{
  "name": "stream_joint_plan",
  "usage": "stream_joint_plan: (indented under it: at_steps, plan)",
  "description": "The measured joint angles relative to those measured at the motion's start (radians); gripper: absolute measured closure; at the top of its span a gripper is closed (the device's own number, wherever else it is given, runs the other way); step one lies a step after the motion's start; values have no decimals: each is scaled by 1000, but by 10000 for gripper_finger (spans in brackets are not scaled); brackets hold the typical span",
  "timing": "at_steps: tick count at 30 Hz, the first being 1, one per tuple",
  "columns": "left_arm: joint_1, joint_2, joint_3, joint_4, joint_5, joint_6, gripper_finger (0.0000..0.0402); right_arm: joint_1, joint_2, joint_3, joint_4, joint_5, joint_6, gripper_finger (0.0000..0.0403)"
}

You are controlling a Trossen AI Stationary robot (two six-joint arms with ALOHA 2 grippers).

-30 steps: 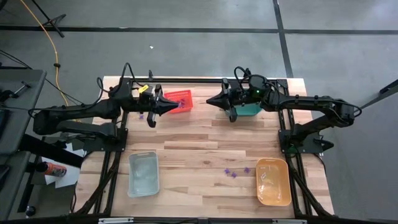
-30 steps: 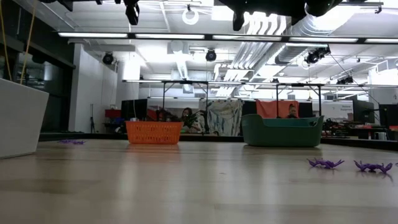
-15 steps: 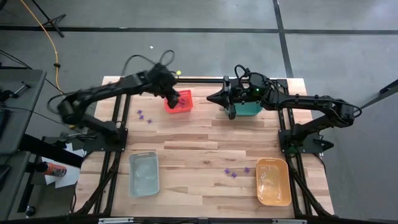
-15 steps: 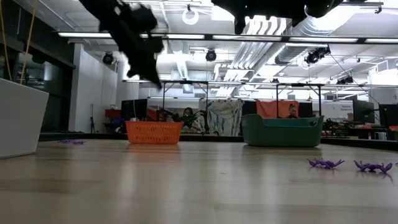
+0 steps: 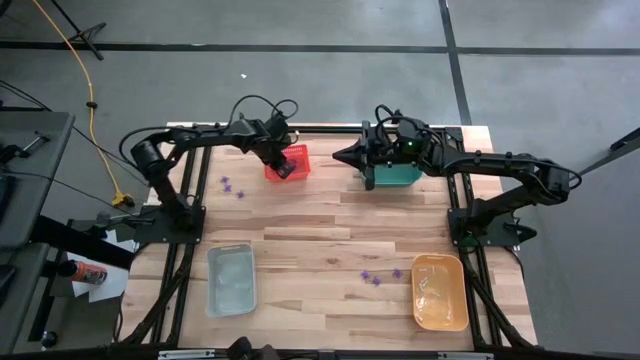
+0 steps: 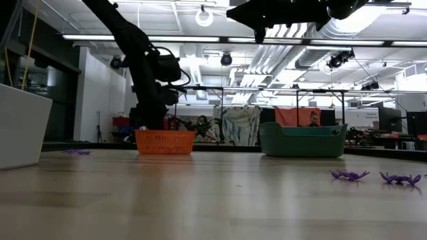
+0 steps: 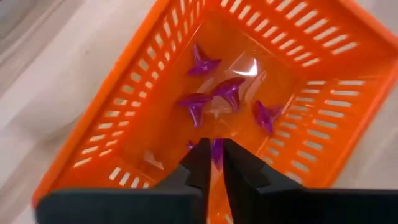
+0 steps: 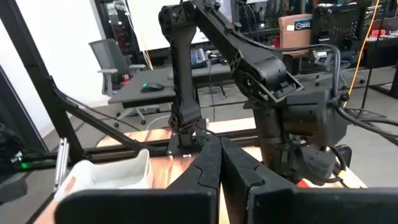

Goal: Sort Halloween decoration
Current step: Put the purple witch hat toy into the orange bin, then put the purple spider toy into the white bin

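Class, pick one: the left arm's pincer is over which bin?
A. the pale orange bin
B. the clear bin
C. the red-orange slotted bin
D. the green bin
C: in the left wrist view the left pincer points down into the red-orange slotted bin, where purple trinkets lie.

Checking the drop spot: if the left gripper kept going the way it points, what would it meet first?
Probably the red bin's floor: the left gripper points down into it, a purple trinket between its fingertips, more trinkets lying beyond.
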Motion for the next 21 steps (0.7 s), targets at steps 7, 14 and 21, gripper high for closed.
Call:
stream_joint_plan:
  at_steps: [7,14,21]
  plan:
    - [-6,-15,5,-21,-9,-16,280,0,0,0,-32,-38,-22,403]
    - [-27,-217,62,-43,140,-82,223,0,-58,0,-125,-147,0,403]
    - [-225,-561,-82,383,164,-142,220,119,-113,43,-473,-196,35,403]
